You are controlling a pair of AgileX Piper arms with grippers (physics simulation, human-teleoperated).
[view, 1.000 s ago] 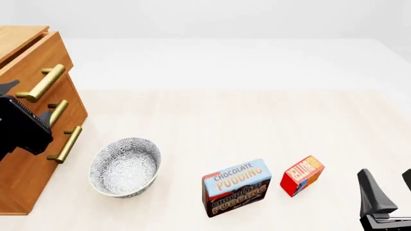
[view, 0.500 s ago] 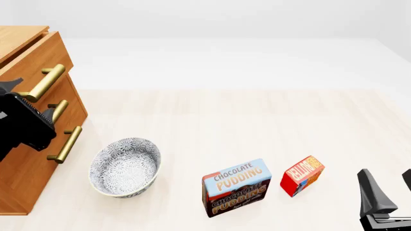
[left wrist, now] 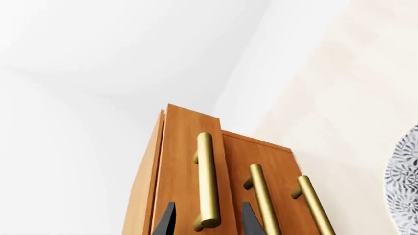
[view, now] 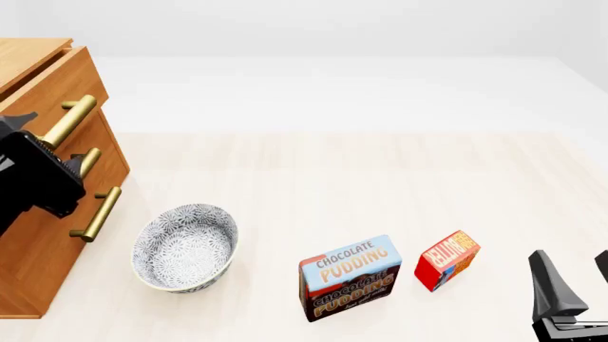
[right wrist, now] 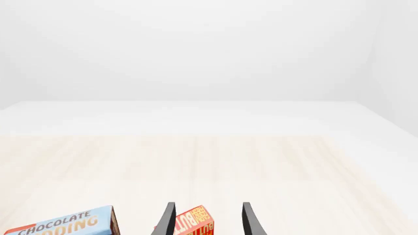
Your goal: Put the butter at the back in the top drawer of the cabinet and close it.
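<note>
- Front view: the counter [view: 380, 178] carries all items; no part of the task appears complete.
- The cabinet [view: 43, 235] stands at the left; the top drawer [view: 71, 85] sits barely proud of the frame, judged not yet pulled open.
- Left end effector [left wrist: 207, 221]: fingers apart, straddling the top drawer's handle [left wrist: 205, 181], gripping nothing.
- Right end effector [right wrist: 207, 219]: open, empty, low at the counter's near right.
- The butter [view: 446, 259] lies untouched just beside the pudding box [view: 349, 278]; opening, placing and closing all remain.
</note>
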